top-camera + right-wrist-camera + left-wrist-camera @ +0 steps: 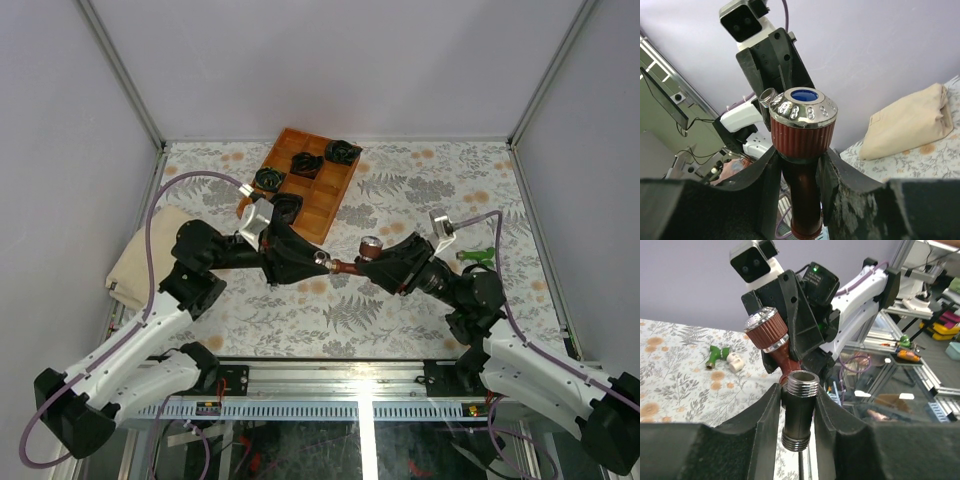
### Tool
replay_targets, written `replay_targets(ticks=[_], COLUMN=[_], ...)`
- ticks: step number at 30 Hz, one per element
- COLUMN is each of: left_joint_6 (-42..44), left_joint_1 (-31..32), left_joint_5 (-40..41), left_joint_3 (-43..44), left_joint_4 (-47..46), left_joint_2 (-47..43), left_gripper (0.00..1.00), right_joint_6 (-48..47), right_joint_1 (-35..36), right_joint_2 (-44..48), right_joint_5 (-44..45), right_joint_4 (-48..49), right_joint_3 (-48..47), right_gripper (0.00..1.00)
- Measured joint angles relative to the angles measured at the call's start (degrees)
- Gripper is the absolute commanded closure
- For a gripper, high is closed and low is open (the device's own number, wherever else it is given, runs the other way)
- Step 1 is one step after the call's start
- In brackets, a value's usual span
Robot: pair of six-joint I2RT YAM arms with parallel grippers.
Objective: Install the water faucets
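At the left edge of the floral table lies a folded beige cloth. Right of it, toward the far side, a wooden tray sits at an angle w/ four black-and-green coiled bundles in its compartments; other compartments show bare wood. Just near of the tray, approx mid-table, both arms meet tip to tip above the surface. L gripper is clenched on a dark pipe stub w/ silvery threaded ends. Its fingers press on both sides of the stub, which stands upright in the wrist view. Directly right of it, R gripper is clamped round the red-brown faucet, just below its ribbed knob, which has a chrome cap w/ a blue centre. The faucet is off the table, held betw the 2 grippers. Its body reaches the top end of the stub & touches it there; can't tell if they're threaded together. Further right, beside the R arm, the green faucet lies on the table, apart from both grippers, w/ a small white piece just beside it.
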State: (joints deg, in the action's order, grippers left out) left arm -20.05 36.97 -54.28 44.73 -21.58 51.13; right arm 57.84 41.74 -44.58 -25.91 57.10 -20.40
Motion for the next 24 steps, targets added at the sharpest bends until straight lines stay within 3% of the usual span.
replay_targets(ticks=[6,10,24], left_joint_6=[-8.3,-9.0,16.5], left_joint_1=[-0.3,-0.2,3.3], left_joint_5=[1.2,3.5,6.7], left_joint_3=[-1.4,-5.4,-8.3], left_joint_4=[-8.8,-12.3,-7.1], left_joint_2=[1.2,-0.9,-6.1], left_gripper=[1.00,1.00,1.00], right_joint_6=[-2.0,-0.5,25.6], right_joint_1=[0.4,1.0,1.6], right_joint_2=[1.4,0.8,-1.9], right_joint_5=[1.4,2.2,5.7], right_joint_4=[0.8,-0.1,-4.9], right_joint_3=[0.0,0.0,-0.3], right_gripper=[1.00,1.00,1.00])
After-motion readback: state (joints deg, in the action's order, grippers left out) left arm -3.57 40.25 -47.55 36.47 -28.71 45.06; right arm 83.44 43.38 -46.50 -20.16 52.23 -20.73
